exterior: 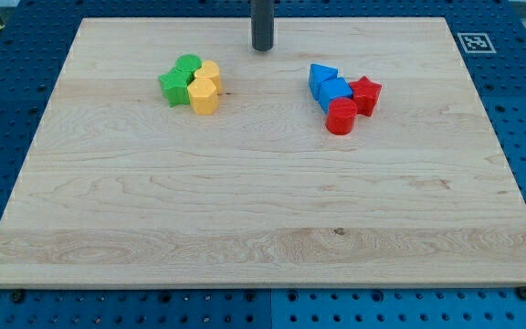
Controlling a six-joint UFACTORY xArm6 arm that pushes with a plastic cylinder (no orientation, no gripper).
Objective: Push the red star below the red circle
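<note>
The red star lies on the wooden board at the view's right of centre. The red circle touches it at its lower left. A blue cube and a blue triangle sit tight against both, up and to the left. My tip stands near the board's top edge, well to the upper left of this cluster, touching no block.
A second cluster lies at the view's left of centre: a green star, a green round block, a yellow hexagon and another yellow block. A fiducial marker sits at the board's top right corner.
</note>
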